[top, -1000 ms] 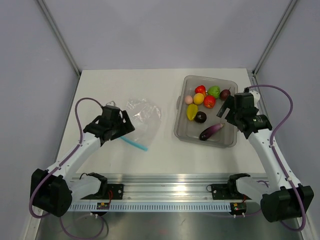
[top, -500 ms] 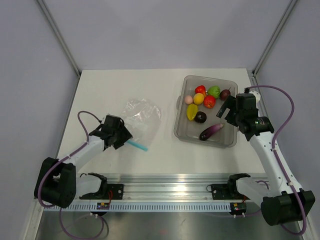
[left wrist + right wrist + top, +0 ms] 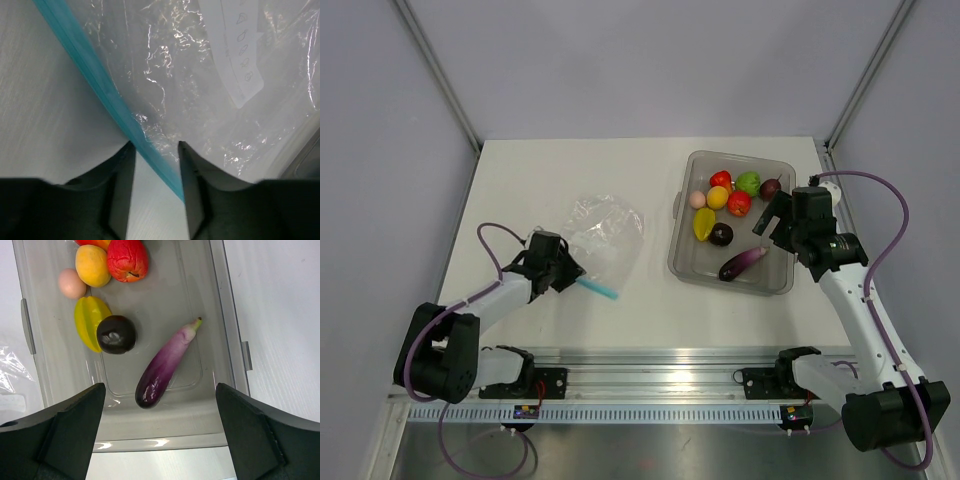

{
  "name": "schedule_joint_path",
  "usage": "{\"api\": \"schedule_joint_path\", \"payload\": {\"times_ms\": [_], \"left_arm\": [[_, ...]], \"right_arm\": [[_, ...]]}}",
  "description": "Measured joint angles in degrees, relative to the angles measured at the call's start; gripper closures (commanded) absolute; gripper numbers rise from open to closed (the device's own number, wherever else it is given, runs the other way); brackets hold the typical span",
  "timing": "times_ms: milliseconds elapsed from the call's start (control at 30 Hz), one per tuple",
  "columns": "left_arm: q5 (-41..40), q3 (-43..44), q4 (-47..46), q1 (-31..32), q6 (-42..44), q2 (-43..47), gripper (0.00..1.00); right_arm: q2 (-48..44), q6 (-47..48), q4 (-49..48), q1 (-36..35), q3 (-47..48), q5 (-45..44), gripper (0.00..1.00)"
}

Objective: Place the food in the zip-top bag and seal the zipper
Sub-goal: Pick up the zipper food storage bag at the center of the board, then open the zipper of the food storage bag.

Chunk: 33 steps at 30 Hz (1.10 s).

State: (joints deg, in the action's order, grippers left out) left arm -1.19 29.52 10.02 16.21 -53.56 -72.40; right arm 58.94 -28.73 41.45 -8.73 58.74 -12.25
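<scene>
Left gripper: drawn slightly toward the near-left corner of the table; fingers apart, zipper running between them, bag beyond. Bag label: small symbols, unreadable. Right gripper: spread wide over eggplant in bin.

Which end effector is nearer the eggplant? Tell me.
Right. The right end effector hangs open high over the eggplant; the left end effector is across the table, straddling the zipper.
</scene>
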Motion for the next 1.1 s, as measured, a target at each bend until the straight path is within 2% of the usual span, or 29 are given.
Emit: {"api": "schedule_joint_path", "payload": {"times_ms": [200,233,400,600,867,1100], "left_arm": [[0.61,-0.11,-2.75,0.0,0.85,-1.14,0.89],[0.66,-0.11,-3.17,0.0,1.09,-1.33,1.0],[0.83,0.07,-3.69,0.0,2.54,-2.8,1.0],[1.97,2.93,-0.46,0.0,5.79,-3.08,1.0],[6.16,10.1,8.02,0.0,9.07,2.62,1.0],[11.67,11.45,10.73,0.0,8.48,5.99,1.0]], "right_arm": [[0.0,0.22,0.0,0.0,0.0,2.64,0.0],[0.02,0.59,0.0,-0.04,0.0,3.37,0.01],[0.79,3.21,0.33,-3.52,0.28,5.27,0.01],[5.35,6.6,0.52,-20.0,3.78,2.03,0.01],[21.94,7.96,-1.38,-43.98,15.5,-7.96,0.01],[34.42,8.61,-9.88,-53.62,19.54,-8.63,0.04]]}}
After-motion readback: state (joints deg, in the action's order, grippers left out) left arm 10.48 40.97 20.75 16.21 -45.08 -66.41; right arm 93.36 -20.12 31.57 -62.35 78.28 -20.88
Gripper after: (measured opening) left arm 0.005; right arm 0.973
